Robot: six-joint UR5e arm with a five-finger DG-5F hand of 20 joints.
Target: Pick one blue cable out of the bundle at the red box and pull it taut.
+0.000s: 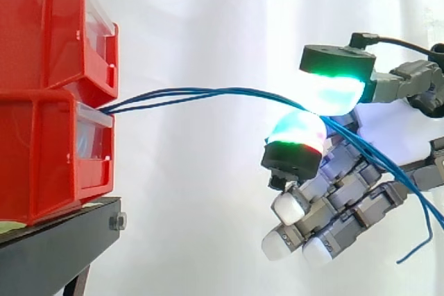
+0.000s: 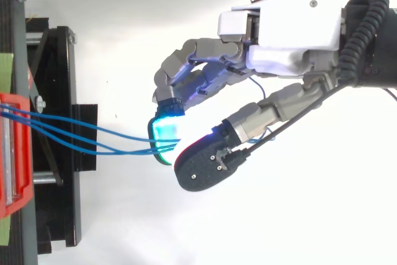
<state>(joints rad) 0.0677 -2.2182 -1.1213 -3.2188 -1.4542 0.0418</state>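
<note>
Three thin blue cables (image 1: pixel 208 91) leave the gap between two stacked red bins (image 1: pixel 41 150) at the left and run right in a shallow arch to my hand (image 1: pixel 361 192). They pass between a green-cyan glowing pad (image 1: pixel 333 91) above and a green-red glowing pad (image 1: pixel 298 136) below, and these two pads pinch them together. The other fingers are curled underneath with white tips. Past the pinch, the loose ends (image 1: pixel 423 230) hang down to the right. From above, the cables (image 2: pixel 93 138) fan out from the red box (image 2: pixel 12 153) and meet at the cyan pad (image 2: pixel 164 134).
The bins stand on a black stand (image 1: pixel 55 240), whose frame (image 2: pixel 62 91) reaches right of the red box in the top view. A white curtain lies behind. Open space separates the stand from my hand.
</note>
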